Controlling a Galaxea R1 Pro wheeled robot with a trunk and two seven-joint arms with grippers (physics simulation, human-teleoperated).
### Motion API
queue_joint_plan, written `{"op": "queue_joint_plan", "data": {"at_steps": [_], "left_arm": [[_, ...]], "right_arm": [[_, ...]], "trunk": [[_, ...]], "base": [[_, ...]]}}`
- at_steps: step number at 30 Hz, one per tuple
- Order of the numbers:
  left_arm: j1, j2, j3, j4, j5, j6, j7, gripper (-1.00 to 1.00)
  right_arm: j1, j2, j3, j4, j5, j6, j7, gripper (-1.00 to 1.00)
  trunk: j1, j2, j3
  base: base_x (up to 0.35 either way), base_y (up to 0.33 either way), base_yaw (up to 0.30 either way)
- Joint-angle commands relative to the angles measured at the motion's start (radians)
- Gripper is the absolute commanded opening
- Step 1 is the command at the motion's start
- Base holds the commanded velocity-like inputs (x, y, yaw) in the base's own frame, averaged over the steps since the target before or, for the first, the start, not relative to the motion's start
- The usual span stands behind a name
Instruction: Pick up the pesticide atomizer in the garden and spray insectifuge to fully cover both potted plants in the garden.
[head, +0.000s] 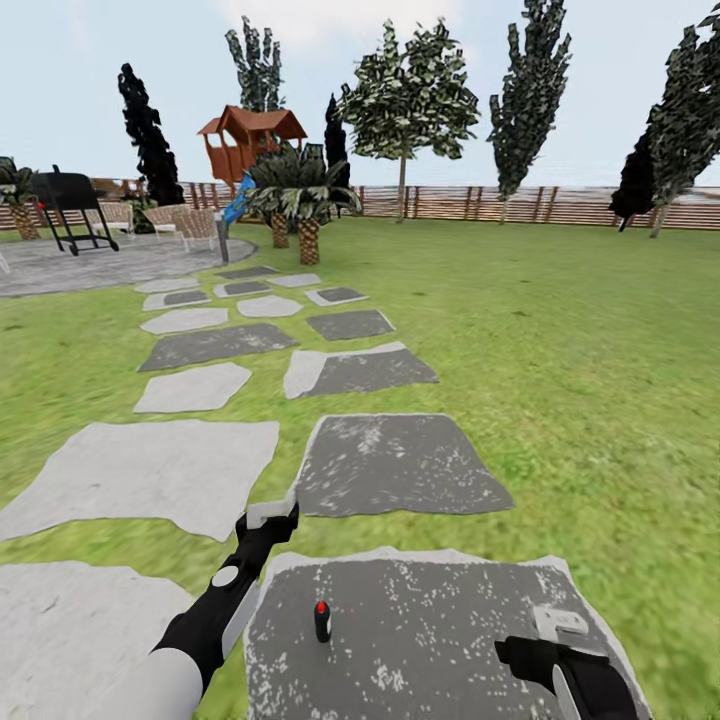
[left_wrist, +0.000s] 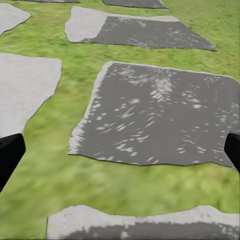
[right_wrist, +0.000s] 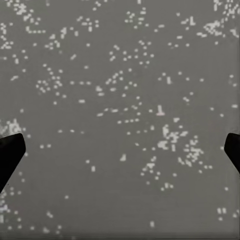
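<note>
On the dark slab (head: 420, 640) nearest me, the atomizer (head: 322, 621) stands upright, long axis vertical, red top up; I see it between my grippers, left (head: 270, 517) and right (head: 560, 622), both spread wide, holding nothing.

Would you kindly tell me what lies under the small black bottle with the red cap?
The small black bottle with the red cap stands on a dark grey speckled paving slab; the patch beneath its base is covered.

One small black atomizer with a red top (head: 322, 620) stands on the nearest paving slab (head: 450, 640); beyond it, two palms (head: 300, 195), one wooden playhouse (head: 250, 140), one black grill (head: 72, 205).
</note>
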Motion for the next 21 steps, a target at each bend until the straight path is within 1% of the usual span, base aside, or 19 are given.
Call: {"op": "queue_joint_plan", "data": {"at_steps": [1, 21], "left_arm": [[-0.001, 0.0, -0.001, 0.001, 0.009, -0.003, 0.0, 1.0], [-0.001, 0.0, -0.002, 0.001, 0.009, -0.003, 0.0, 1.0]], "right_arm": [[0.0, 0.0, 0.0, -0.001, 0.001, 0.005, 0.001, 1.0], [-0.001, 0.0, 0.001, -0.001, 0.001, 0.005, 0.001, 1.0]], "trunk": [[0.0, -0.001, -0.007], [0.009, -0.005, -0.116]], "base": [[0.0, 0.0, 0.0], [0.0, 0.0, 0.0]]}}
